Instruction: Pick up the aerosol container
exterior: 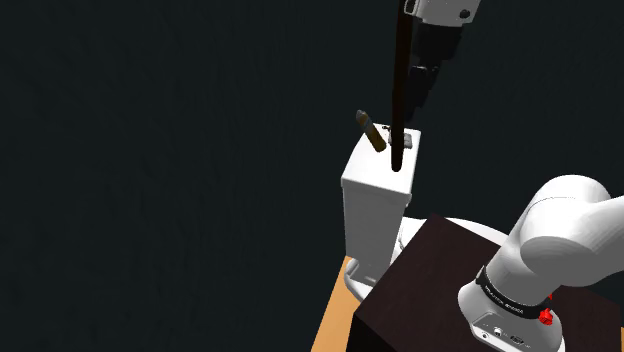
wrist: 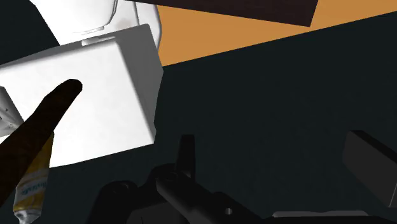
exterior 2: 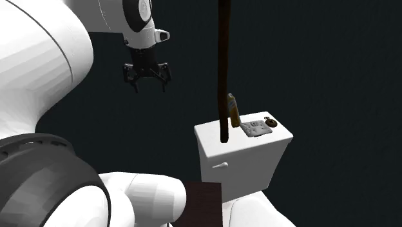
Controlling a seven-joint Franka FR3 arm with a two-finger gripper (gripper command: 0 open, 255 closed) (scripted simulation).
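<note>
The white arm (exterior 2: 38, 77) took up most of the second exterior view, its wrist held high against the black area behind. Below it stood a white toilet tank (exterior 2: 238, 161), with the dark stand (exterior: 430, 290) and a strip of orange floor (exterior: 335, 320) at its foot in the shoulder view. A long dark pole (exterior 2: 224, 64) rose from the tank's lid (exterior 2: 209, 137) and ran up out of sight. The gripper (exterior 2: 149, 80) hung pointing downward, well apart from the tank and above it, its fingers spread wide with nothing between them. The aerosol container (exterior 2: 233, 111), a slim yellowish can with a darker top, sat on the lid just beside the pole and seemed to lean rather than stand straight; how far it truly tilted could not be told. Next to it lay a grey pad (exterior 2: 256, 128), and beyond that a small dark object (exterior 2: 269, 121) near the lid's far corner. The can looked rigid and probably light, with a smooth round wall that would likely be slippery, so a firm squeeze across the middle of the body, below the cap, seemed the safest hold. A narrow, leaning can would probably tip or roll at a nudge, and the pole so close beside it left little room for one finger, so an approach from the open side seemed wiser.
</note>
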